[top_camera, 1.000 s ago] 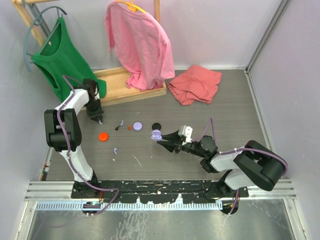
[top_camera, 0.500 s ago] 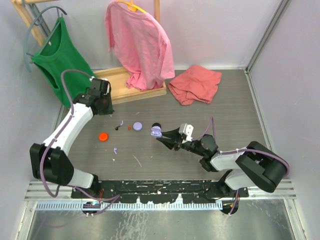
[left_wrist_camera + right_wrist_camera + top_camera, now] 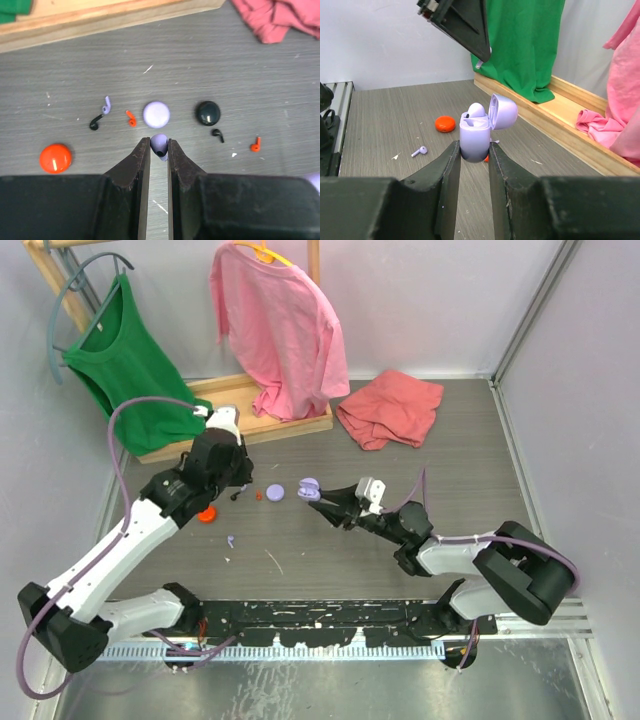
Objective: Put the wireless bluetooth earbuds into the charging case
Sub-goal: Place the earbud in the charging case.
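Left wrist view shows the left jaws closed on a lavender earbud [image 3: 159, 146], pinched at their tips above the grey counter [image 3: 240, 65]. Beyond the tips lie three small round discs: a red-orange disc [image 3: 55, 158] off to the left, a lavender disc [image 3: 156, 114] just past the held bud, and a black disc [image 3: 208, 113] to its right. Loose buds are scattered among them: a lavender bud [image 3: 106, 105] touching or nearly touching a black bud [image 3: 95, 122], a red-orange bud [image 3: 131, 118] just beside the lavender disc, a second black bud [image 3: 217, 134] near the black disc, and a second red-orange bud [image 3: 255, 145] further right. In the right wrist view the right jaws grip the lavender charging case [image 3: 475, 140] by its sides, held upright off the counter with its lid [image 3: 502, 111] swung open and one pale bud [image 3: 476, 109] seated inside. From the top external camera the case [image 3: 310, 488] sits mid-counter, well right of the left arm's tip.
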You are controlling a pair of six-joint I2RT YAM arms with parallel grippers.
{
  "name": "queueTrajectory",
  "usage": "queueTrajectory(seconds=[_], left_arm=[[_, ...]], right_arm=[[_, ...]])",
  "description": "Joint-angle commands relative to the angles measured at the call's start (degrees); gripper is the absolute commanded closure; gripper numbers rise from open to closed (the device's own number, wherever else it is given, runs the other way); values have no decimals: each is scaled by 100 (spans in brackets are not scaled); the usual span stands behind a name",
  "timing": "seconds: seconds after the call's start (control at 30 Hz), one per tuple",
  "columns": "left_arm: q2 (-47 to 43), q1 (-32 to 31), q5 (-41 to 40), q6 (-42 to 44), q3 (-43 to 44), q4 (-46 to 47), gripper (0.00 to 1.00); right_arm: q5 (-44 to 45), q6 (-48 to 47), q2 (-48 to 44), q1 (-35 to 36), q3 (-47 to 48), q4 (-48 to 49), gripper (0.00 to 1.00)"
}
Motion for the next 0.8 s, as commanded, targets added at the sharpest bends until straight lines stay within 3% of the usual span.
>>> queueTrajectory(seconds=[0.0, 0.43, 0.77], left_arm=[[-477, -533, -552, -9, -222, 954, 100], [-828, -2577, -1420, 977, -715, 2580, 100], [-624, -3150, -1551, 1558, -1015, 3528, 99]], right_arm=[[174, -71, 104, 26, 262, 468, 99], [446, -43, 247, 31, 320, 870, 99], [581, -8, 224, 30, 274, 1083, 99]])
